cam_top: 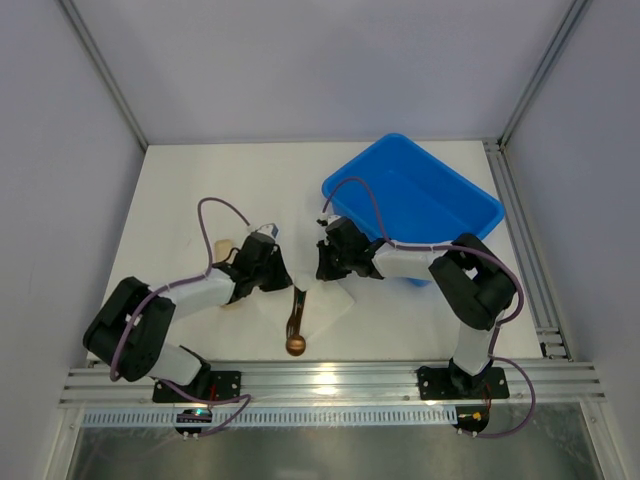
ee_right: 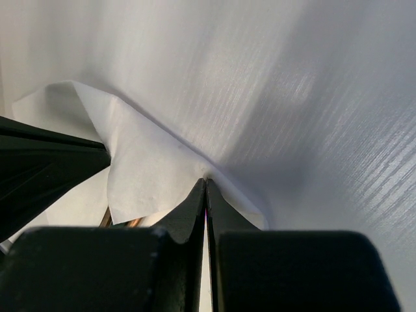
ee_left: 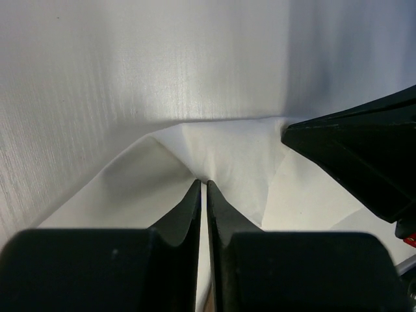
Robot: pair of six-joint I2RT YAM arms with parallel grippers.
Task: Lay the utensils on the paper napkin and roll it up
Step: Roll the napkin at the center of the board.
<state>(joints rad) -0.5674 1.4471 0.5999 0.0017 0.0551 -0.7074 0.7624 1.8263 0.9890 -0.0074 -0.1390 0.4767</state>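
You have one container on the table point(cam_top: 200, 190): the blue bin point(cam_top: 412, 203) at the far right. The right arm reaches past its near wall, and only its own blue floor shows from above.

The paper napkin point(cam_top: 325, 303) lies near the front edge, between the two arms. Both grippers meet over its far side. Your left gripper point(ee_left: 202, 183) has its fingers drawn almost together, with only a thin slit between the tips. A raised fold of the white paper runs right into that slit, so it reads as a pinch on the napkin. Your right gripper point(ee_right: 205, 181) has its tips pressed together on the napkin's lifted edge, and the sheet tents up from the table towards them (each wrist view catches the other gripper's black finger close alongside).

The spoon point(cam_top: 296, 328) lies on the napkin's left part, handle pointing away from you. Its round bowl pokes out past the near edge of the paper onto the table. In the right wrist view, two bronze slivers show under the lifted paper; you cannot tell if either is a fork.

A tan cylinder point(cam_top: 225, 247) lies beside the left arm, partly hidden by it.
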